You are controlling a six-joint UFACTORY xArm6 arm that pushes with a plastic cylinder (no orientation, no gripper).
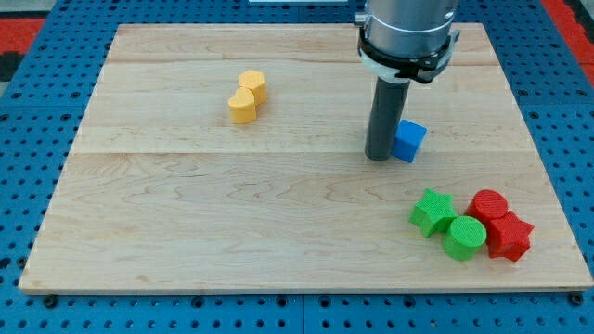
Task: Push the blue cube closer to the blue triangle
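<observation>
While my tip (378, 158) sits apparently touching the blue cube (409, 141) on its view-left, no hand shows.

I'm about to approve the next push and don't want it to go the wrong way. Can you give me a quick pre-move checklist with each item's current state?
1. Blue cube located, flat on the board: ok.
2. My tip beside the cube, at its side toward the view's left: ok; actual contact: cannot tell.
3. Blue triangle in view, so the push direction can be set: not ok, none visible.
4. Cluster of green star, green cylinder, red cylinder and red star apart from the cube: ok.
5. Yellow blocks away from the tip: ok.
</observation>
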